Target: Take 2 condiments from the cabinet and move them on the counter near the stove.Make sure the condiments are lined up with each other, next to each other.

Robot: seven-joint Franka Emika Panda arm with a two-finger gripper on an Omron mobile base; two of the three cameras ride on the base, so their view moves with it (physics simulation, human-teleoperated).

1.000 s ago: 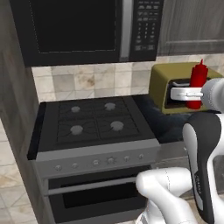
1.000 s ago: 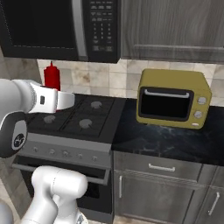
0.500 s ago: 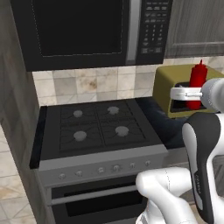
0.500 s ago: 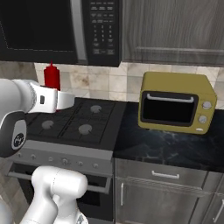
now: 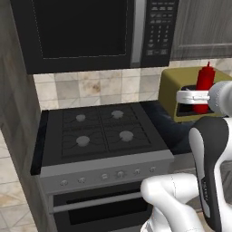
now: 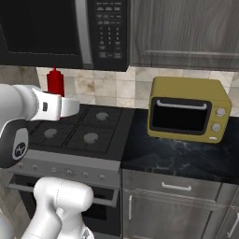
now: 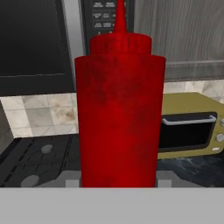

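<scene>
In front of stove (image 5: 99, 133), unlabelled red squeeze bottle (image 7: 119, 109) in gripper (image 5: 195, 97)

You see the red squeeze bottle (image 7: 119, 109) with its pointed red cap standing upright in the air in front of the stove (image 5: 97, 131), a black four-burner cooktop, beside which the black marble-look counter (image 6: 182, 154) runs off to the stove's right.

Black microwave (image 5: 90, 34), olive-yellow toaster oven (image 6: 189, 109)
</scene>
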